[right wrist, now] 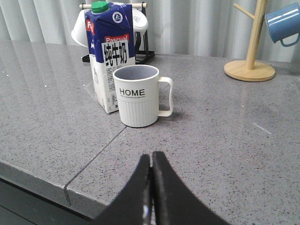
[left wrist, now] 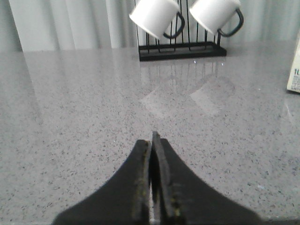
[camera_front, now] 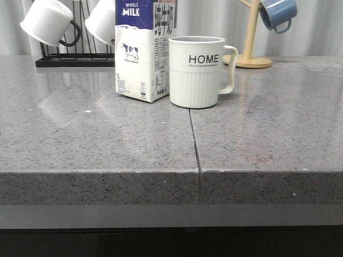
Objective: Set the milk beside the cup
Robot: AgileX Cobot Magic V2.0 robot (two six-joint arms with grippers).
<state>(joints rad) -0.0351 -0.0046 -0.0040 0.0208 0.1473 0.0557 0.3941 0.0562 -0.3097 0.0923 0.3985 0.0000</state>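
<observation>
Our left gripper point(left wrist: 152, 140) has its two fingers pressed together, with nothing between them. It hangs low over bare worktop point(left wrist: 70, 140), well apart from everything. Our right gripper point(right wrist: 151, 161) is the same: fingers together, holding nothing, back near the front edge of the worktop.

Out past the right gripper stands the cup point(right wrist: 137, 96), near the middle of the worktop, upright, with its handle turned to our right. The milk point(right wrist: 109, 56) stands upright just beside it, on its left and a little further back. They look like they touch or nearly touch, but we cannot tell which.

So we think the job is done. The milk sits next to the cup and no gripper holds it. The next move asks for very little: we should keep both arms back and low, and not bump the milk, because it is tall and could tip.

The front view shows the cow picture on the milk point(camera_front: 143, 51) but cuts off its top, and shows no gripper. The right wrist view shows the green cap point(right wrist: 99, 6). The left wrist view shows only an edge of the milk and the rack point(left wrist: 183, 50) with two white mugs.
</observation>
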